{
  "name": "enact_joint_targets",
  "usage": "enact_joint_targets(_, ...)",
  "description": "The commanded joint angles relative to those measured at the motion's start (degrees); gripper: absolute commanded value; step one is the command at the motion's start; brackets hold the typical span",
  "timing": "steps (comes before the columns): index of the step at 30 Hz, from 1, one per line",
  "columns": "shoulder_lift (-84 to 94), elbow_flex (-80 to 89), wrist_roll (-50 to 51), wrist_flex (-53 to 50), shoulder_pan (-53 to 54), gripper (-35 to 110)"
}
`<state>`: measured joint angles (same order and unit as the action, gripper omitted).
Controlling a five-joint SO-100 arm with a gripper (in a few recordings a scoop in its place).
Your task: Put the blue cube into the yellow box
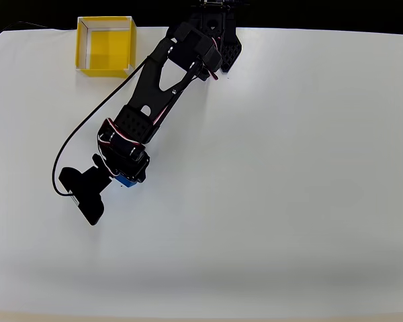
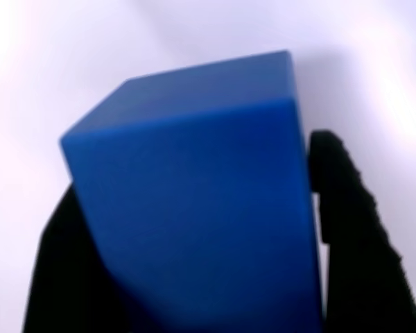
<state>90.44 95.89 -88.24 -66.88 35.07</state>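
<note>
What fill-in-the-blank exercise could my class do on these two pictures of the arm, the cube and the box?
1. The cube between the jaws is coloured ____.
2. The yellow box holds ____ so far.
3. In the overhead view the box sits near the table's top-____ corner.
4. The gripper is shut on the ____.

Missing words: blue; nothing; left; cube.

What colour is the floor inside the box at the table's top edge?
Bright yellow; the yellow box shows best in the overhead view.

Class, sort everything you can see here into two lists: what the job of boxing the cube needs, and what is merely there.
Needed for the job:
- small solid bright-blue cube
- square open-topped yellow box with whitish rims
- black two-finger tool, closed on the cube

Merely there:
- plain white table
- thin black cable
</note>
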Motion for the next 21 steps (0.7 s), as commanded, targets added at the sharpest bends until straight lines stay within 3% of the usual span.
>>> enact_joint_targets(1, 18.7, 3.0, -1.0, -4.1, 8.8, 9)
enact_joint_targets(10, 34.8, 13.7, -7.2, -9.3, 30.1, 9)
enact_joint_targets(21, 39.4, 15.6, -10.5, -14.1, 50.3, 9)
